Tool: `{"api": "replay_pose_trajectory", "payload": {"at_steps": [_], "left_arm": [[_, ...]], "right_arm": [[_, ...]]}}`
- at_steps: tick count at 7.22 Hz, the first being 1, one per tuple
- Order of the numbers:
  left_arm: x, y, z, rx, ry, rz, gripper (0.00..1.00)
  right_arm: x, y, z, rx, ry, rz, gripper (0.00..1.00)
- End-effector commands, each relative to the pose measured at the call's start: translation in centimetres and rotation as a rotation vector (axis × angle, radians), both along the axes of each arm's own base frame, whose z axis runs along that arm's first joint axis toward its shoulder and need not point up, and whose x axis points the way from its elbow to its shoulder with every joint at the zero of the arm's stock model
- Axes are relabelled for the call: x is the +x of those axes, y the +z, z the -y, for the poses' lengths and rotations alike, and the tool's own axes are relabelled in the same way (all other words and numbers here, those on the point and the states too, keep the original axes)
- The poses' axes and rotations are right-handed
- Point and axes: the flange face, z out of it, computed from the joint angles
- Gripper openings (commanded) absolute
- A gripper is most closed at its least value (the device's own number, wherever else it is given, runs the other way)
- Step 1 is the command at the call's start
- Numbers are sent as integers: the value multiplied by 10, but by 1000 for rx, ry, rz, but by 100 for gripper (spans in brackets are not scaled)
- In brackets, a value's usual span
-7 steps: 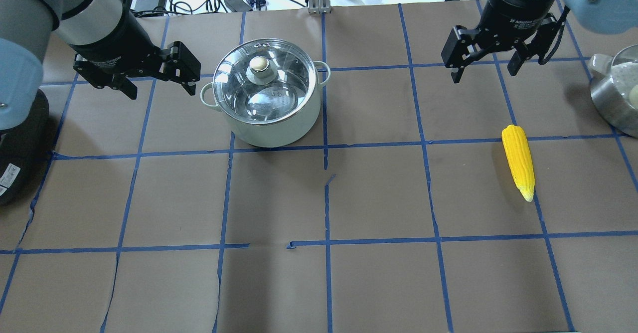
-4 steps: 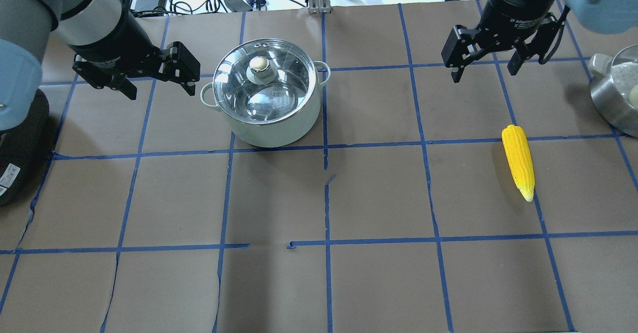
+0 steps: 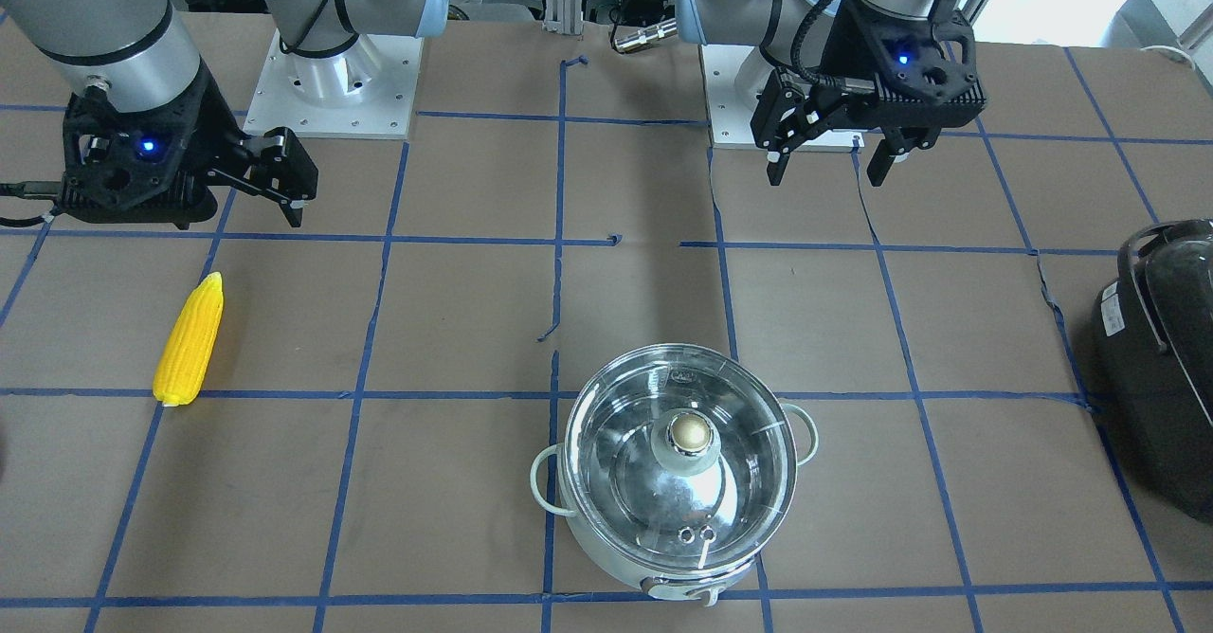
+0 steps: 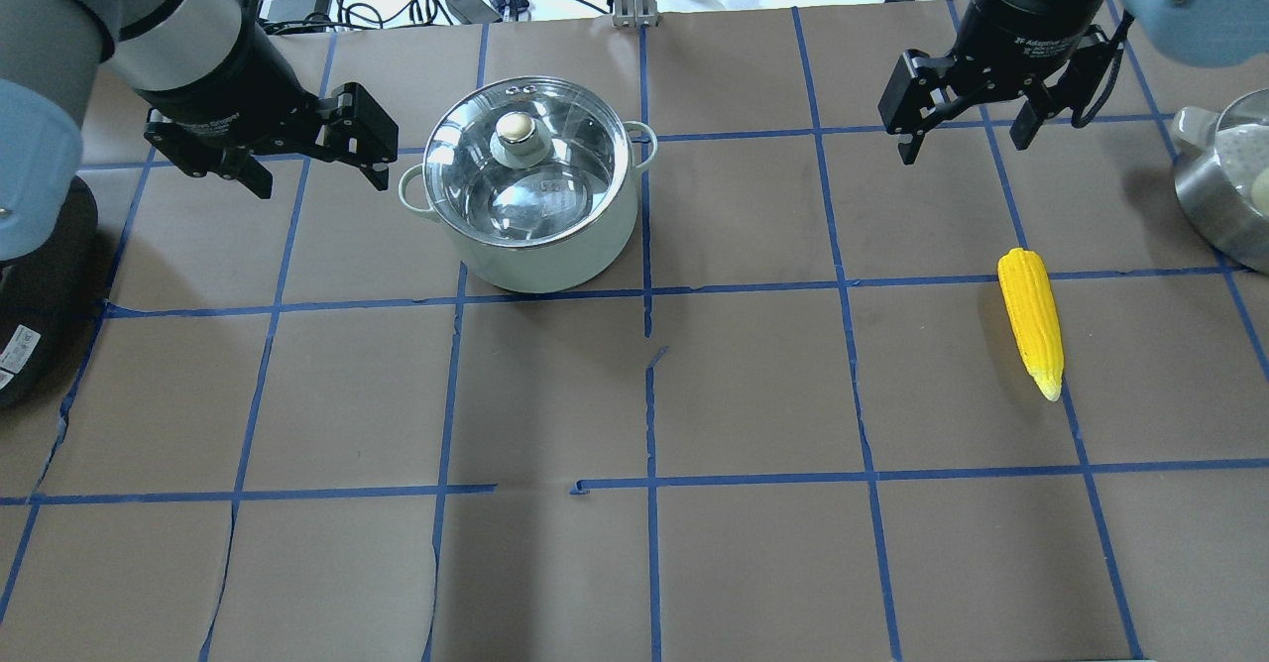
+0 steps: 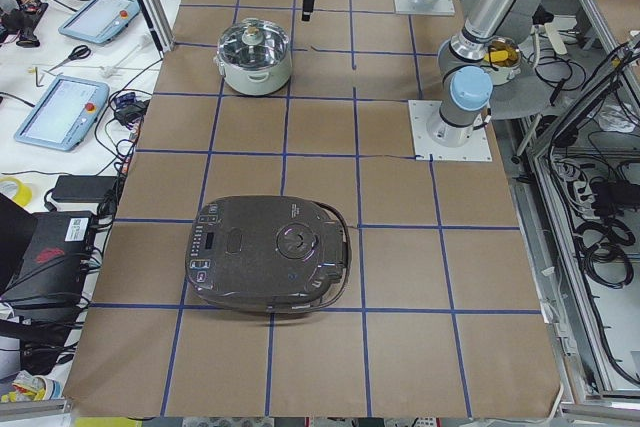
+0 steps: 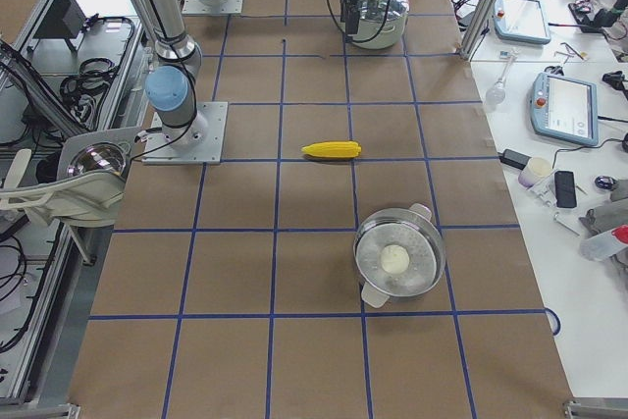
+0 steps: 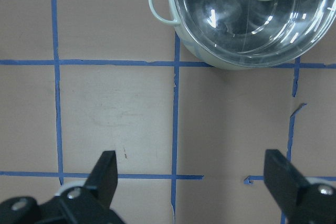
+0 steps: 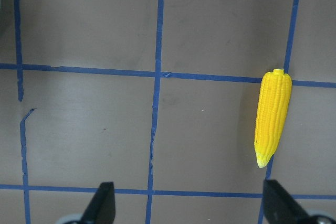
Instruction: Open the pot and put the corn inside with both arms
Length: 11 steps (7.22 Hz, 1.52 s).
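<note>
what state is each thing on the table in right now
pot: closed, glass lid seated on it
corn: lying flat, not held
left gripper: jaws open, empty
right gripper: jaws open, empty
black appliance: lid shut
steel pan: uncovered, a pale round thing inside

The pot [image 4: 555, 266] is showing a smooth, pale mint enamel-like wall and a mirror-shiny steel lining under its clear glass lid [image 4: 575, 162], while the corn [image 4: 1031, 322] is looking like ribbed, bright plastic and the brown paper [image 4: 753, 385] is lying matt between strips of blue tape [image 4: 744, 481].
</note>
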Motion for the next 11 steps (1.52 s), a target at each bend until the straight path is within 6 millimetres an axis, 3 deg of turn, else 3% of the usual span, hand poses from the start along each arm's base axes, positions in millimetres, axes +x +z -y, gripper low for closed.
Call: {"api": "replay_pose_trajectory", "payload": {"at_steps": [1,5,8,11], "left_arm": [[0,-3,0,6,0,5,100],[2,-15,16,52,5,7,100],[-12,-25,70,69,-5,5,100],[-63,-62,126,51,0,18,100]], "right_arm": [[-1,4,1,-9,-1,0,100],[4,13,-5,-23,2,33,100],[5,11,-5,-19,-1,50,100],[4,11,-5,-17,-3,49,100]]}}
